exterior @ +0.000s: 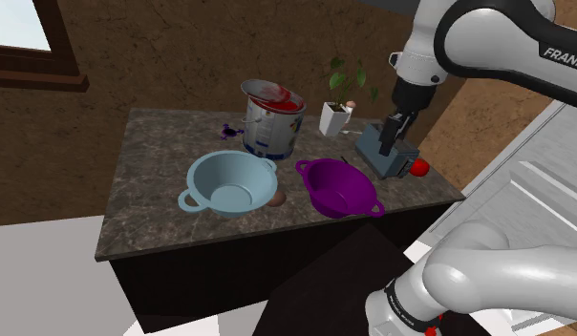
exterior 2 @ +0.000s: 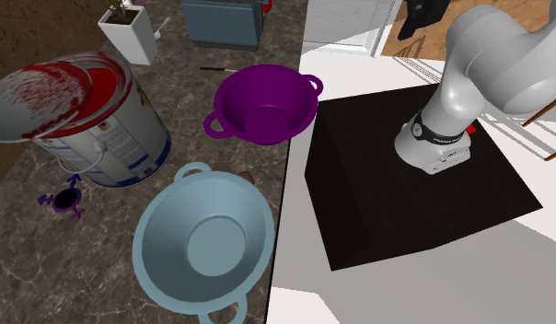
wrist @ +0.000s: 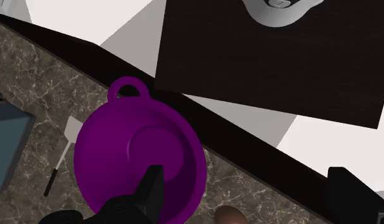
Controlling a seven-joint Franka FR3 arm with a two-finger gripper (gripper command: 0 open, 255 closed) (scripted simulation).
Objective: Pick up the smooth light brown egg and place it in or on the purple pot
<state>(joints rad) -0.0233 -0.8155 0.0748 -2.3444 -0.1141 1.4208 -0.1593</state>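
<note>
The egg (exterior 2: 246, 177) is not yet in hand, so the step is the reach toward it. The claw (wrist: 246, 170) hangs well above the tabletop (exterior: 148, 205), its two black fingers wide apart with nothing clasped between them, looking down on the purple pot (wrist: 140, 153). The light brown egg lies on the tabletop in the gap between the light blue pot (exterior: 229, 181) and the purple pot. It sits just beside the blue pot's rim, partly hidden by it, and near the tabletop edge that faces the stand (exterior 2: 405, 184). As I judge it, the next move calls for carrying the claw sideways past the purple pot until it stands over the egg, then lowering it straight down with the fingers open to straddle the egg. Room there looks tight, with the blue pot's rim crowding one side and the purple pot near on the other, so the fingers would probably do better lined up along the gap than across it. With the tabletop edge close, a nudged egg could roll off. The carry to the purple pot would be short, and its mouth is open and bare. The paint can (exterior: 270, 124) and the blue-grey box (exterior: 382, 153) stand farther back, clear of that path.
</note>
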